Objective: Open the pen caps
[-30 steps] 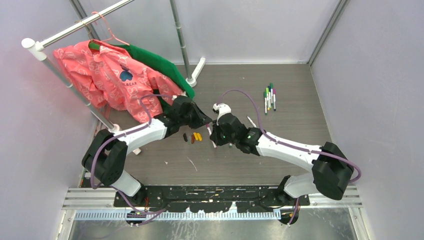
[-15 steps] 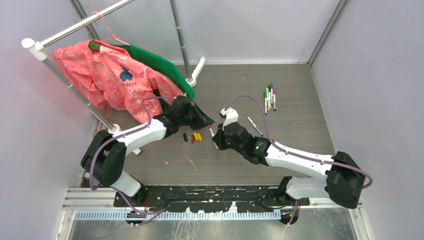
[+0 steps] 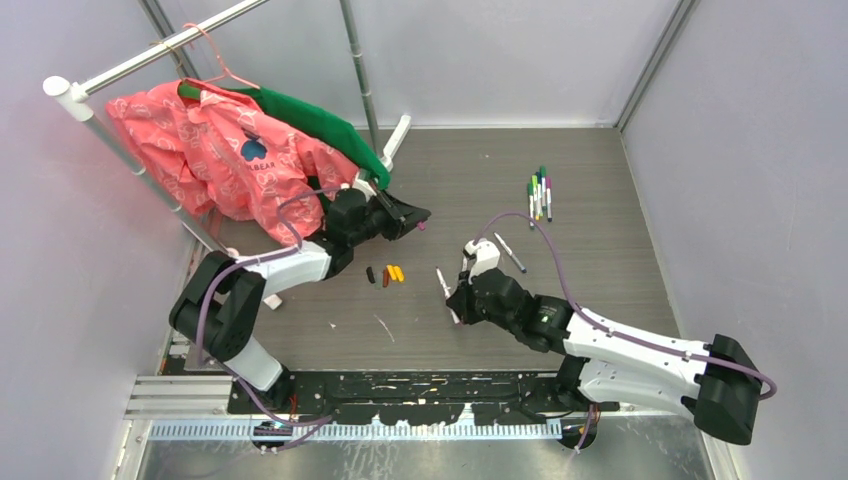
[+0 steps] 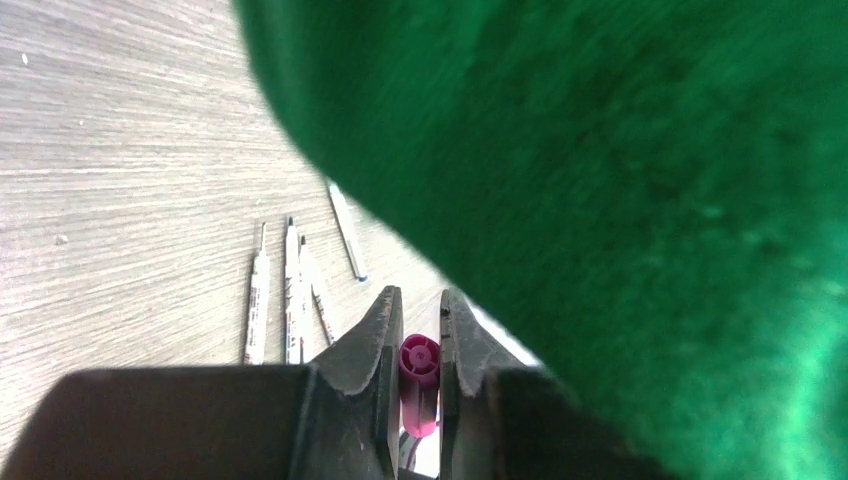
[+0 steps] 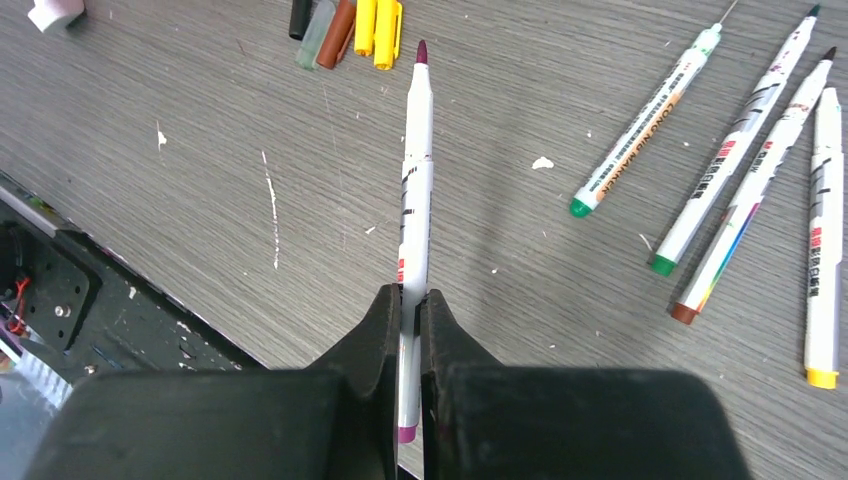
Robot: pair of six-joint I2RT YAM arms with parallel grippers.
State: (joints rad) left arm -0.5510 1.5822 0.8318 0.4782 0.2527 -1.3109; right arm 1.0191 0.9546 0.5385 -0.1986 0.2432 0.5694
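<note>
Magenta cap (image 4: 419,365) is being pinched by left gripper (image 4: 419,300), bare pen (image 5: 417,180) being clamped by right gripper (image 5: 410,297). Loose caps (image 5: 345,22) are lying mid-table; far capped pens (image 3: 539,195) are being left pending.

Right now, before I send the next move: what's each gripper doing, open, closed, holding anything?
Left gripper: closed on a magenta pen cap.
Right gripper: closed on an uncapped white pen.
</note>
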